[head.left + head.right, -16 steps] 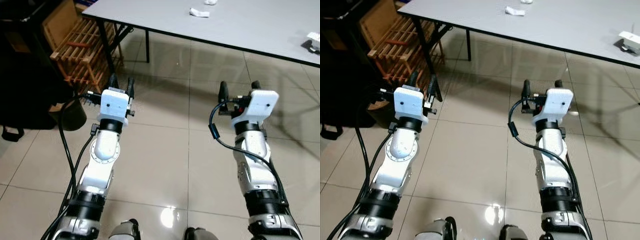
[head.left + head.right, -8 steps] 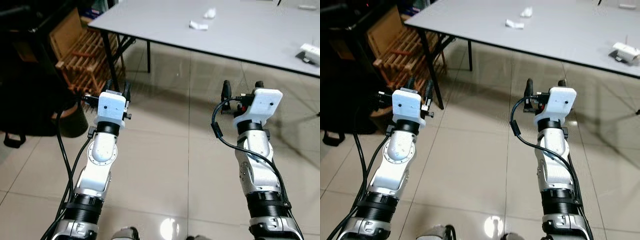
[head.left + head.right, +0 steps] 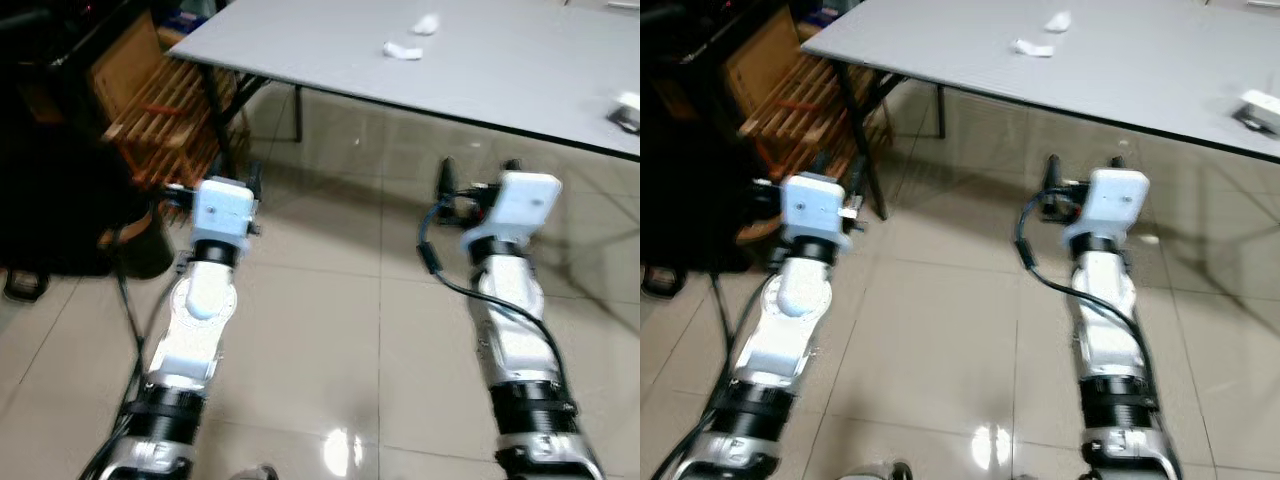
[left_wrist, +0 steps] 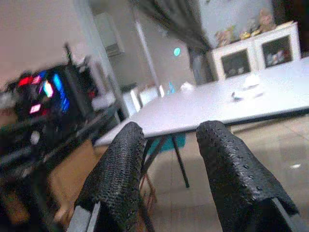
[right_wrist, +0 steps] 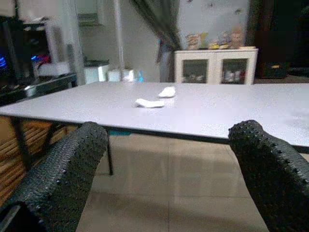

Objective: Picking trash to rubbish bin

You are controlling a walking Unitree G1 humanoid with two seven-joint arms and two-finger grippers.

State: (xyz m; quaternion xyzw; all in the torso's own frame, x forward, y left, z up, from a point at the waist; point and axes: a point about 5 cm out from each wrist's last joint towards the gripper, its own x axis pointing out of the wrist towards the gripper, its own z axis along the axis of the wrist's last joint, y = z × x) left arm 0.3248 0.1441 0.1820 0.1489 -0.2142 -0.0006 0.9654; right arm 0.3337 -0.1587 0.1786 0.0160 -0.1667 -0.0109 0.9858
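Two white crumpled scraps of trash (image 3: pixel 402 50) (image 3: pixel 427 24) lie on the far part of a grey table (image 3: pixel 500 70). The right wrist view shows the same scraps (image 5: pixel 149 103) (image 5: pixel 167 92) on the tabletop ahead. Both arms are held out over the tiled floor, short of the table's near edge. My left gripper (image 3: pixel 238 178) is open with nothing between its fingers, near the table's left leg. My right gripper (image 3: pixel 478 170) is open wide and empty, short of the table's edge.
A wooden slatted rack (image 3: pixel 160 100) and dark bags (image 3: pixel 50 200) stand at the left. Black table legs (image 3: pixel 225 120) rise beside the left arm. A small white object (image 3: pixel 628 108) lies at the table's right. A white cabinet (image 5: pixel 215 65) stands beyond the table.
The camera has tilted up and blurs a little, so more of the tabletop shows. Both arms have moved a little and both grippers stay open.
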